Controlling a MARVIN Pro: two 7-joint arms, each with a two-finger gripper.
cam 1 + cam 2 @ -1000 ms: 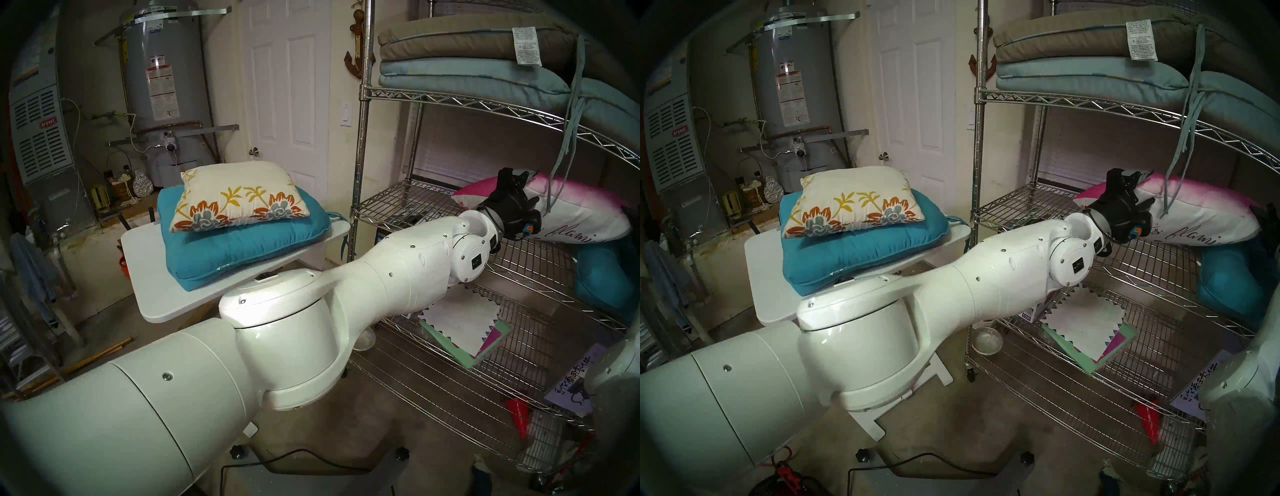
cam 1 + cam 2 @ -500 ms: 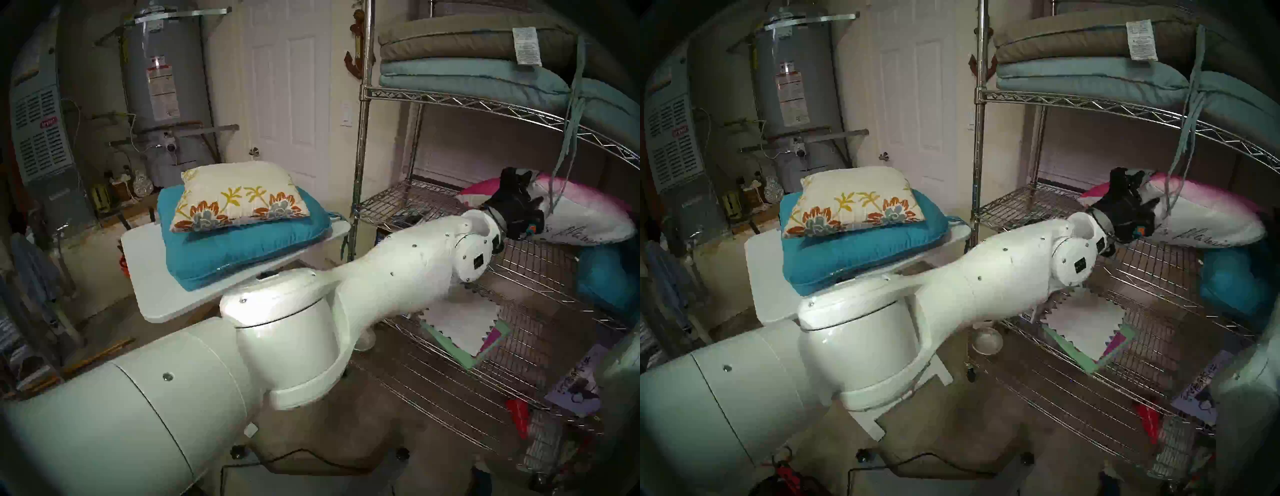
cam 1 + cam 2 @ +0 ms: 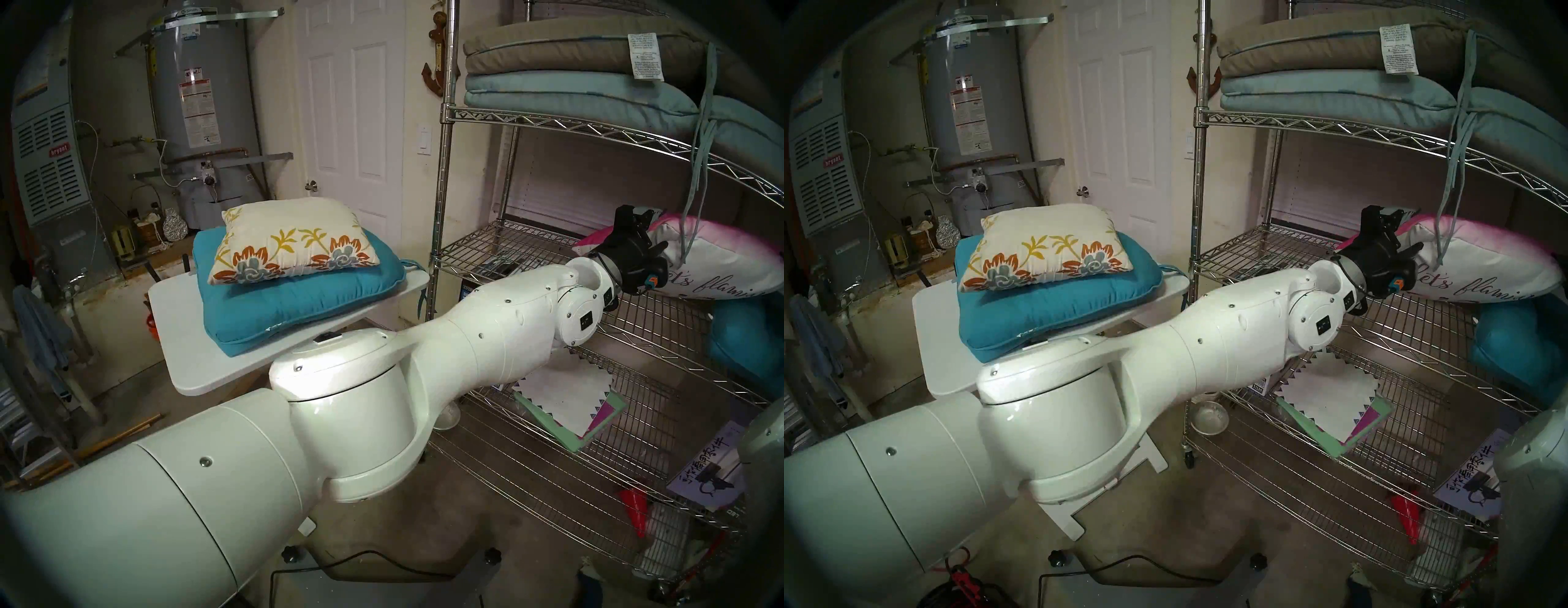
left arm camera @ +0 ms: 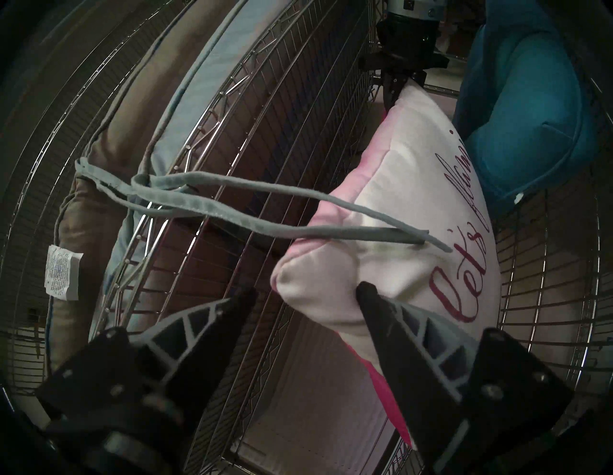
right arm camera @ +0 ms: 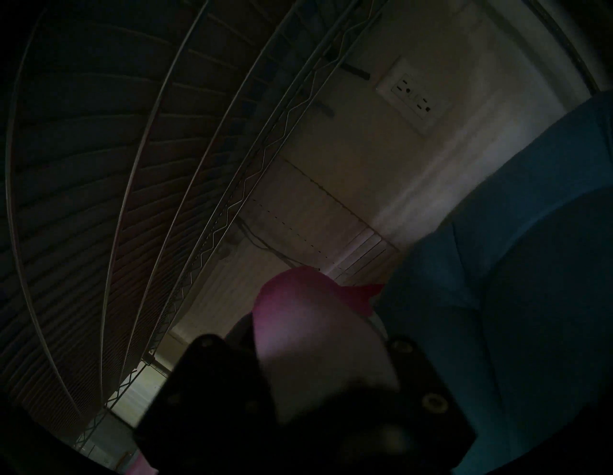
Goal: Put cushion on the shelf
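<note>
Floral cushion [image 3: 292, 240] atop teal cushion [image 3: 297, 297] on white table [image 3: 186, 322], off the shelf [image 3: 441, 170]; left gripper [image 4: 306, 292] agape at pink pillow [image 4: 414, 212] corner, right gripper [image 5: 318, 358] pinching its far corner

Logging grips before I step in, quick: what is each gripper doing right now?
Left gripper: jaws open, one finger against a corner of the pink-and-white pillow.
Right gripper: shut on the pillow's far corner.

The shelf's [image 3: 500, 250] middle tier lies bare at its left; the pink-to-white pillow [image 3: 721, 263] blocks the right.
</note>
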